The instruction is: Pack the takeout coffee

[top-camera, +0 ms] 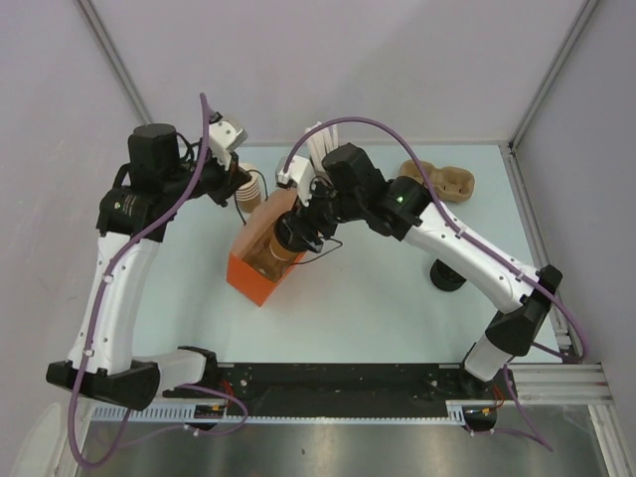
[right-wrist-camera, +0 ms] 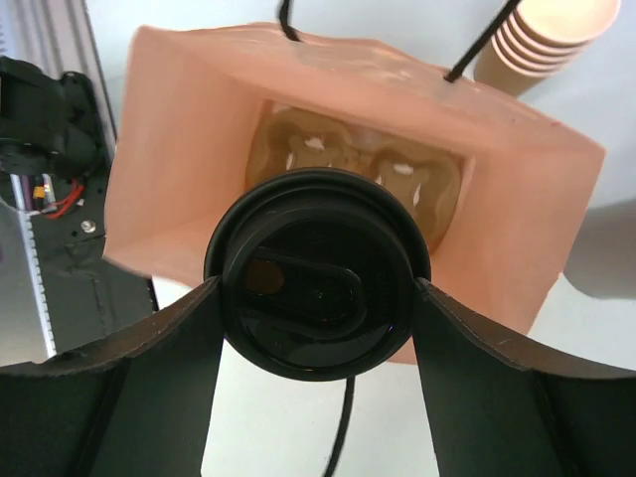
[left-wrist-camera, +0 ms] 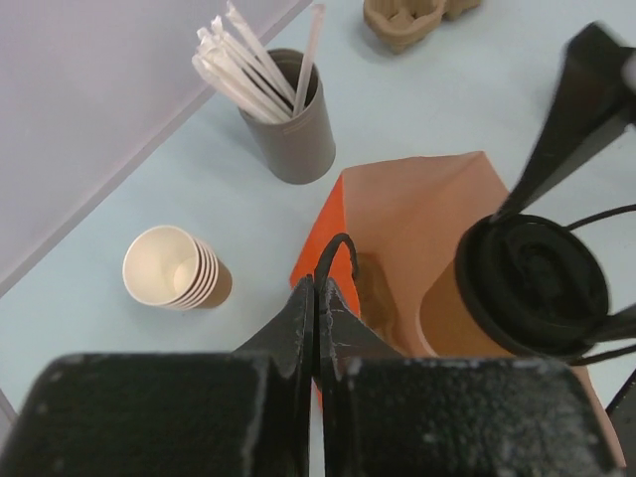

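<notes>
The takeout coffee (right-wrist-camera: 318,283), a tan-brown paper cup with a black lid, is held between my right gripper's (right-wrist-camera: 318,298) fingers (right-wrist-camera: 129,397). It hangs at the open mouth of an orange paper bag (top-camera: 260,273). The bag also shows in the right wrist view (right-wrist-camera: 189,149), with a cardboard cup carrier (right-wrist-camera: 348,154) at its bottom. My left gripper (left-wrist-camera: 316,288) is shut on the bag's black cord handle (left-wrist-camera: 333,248) at the bag's (left-wrist-camera: 417,209) left edge. The cup (left-wrist-camera: 537,283) sits just right of it. From above, the cup (top-camera: 288,240) and right gripper (top-camera: 298,234) are over the bag.
A stack of nested brown cups (left-wrist-camera: 174,268) lies left of the bag. A grey holder of white sticks (left-wrist-camera: 293,129) stands behind it. A spare cardboard carrier (top-camera: 437,179) lies at the back right. A black disc (top-camera: 447,275) sits under the right arm.
</notes>
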Robot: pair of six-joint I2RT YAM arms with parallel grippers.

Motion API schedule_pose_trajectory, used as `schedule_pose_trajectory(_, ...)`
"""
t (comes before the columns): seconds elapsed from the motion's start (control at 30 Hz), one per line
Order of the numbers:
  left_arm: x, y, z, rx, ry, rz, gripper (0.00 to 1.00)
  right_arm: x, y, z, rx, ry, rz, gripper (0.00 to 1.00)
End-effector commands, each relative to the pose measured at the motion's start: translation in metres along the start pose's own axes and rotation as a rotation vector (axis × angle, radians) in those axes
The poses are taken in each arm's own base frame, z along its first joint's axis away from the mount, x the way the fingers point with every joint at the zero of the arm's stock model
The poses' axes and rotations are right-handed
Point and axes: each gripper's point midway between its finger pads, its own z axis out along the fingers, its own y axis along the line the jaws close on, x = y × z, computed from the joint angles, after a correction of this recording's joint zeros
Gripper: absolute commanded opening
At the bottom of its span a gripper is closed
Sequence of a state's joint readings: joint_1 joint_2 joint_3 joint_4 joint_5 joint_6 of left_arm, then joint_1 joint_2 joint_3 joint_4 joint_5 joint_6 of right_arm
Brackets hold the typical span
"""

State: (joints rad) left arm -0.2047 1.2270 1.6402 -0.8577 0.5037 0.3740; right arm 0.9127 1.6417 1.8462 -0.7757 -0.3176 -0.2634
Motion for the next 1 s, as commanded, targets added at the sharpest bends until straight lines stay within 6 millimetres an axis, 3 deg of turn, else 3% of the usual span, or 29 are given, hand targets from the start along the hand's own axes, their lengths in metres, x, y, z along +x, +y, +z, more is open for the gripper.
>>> schedule_pose_trajectory(0.0, -0.03, -0.017, -0.015, 0.019, -0.106, 0.029, 0.0, -0.017, -0.013, -0.008, 0.088, -0.055, -0.02, 0.58)
schedule_pose_trajectory(0.2, -0.023, -0.022, -0.012, 0.015, -0.092, 0.014, 0.0, -0.015, -0.027, 0.005, 0.133, -0.032, -0.024, 0.58)
schedule_pose_trajectory(0.5, -0.003, -0.035, -0.006, 0.065, -0.042, -0.033, 0.0, -0.005, -0.068, 0.021, 0.248, -0.004, -0.007, 0.57)
schedule_pose_trajectory(0.8, -0.017, -0.037, -0.007, 0.081, -0.052, -0.088, 0.0, 0.003, -0.091, 0.012, 0.398, 0.035, -0.013, 0.57)
schedule_pose_trajectory(0.97, -0.015, -0.034, 0.004, 0.089, -0.039, -0.119, 0.04, 0.019, -0.093, 0.027, 0.381, 0.092, -0.006, 0.57)
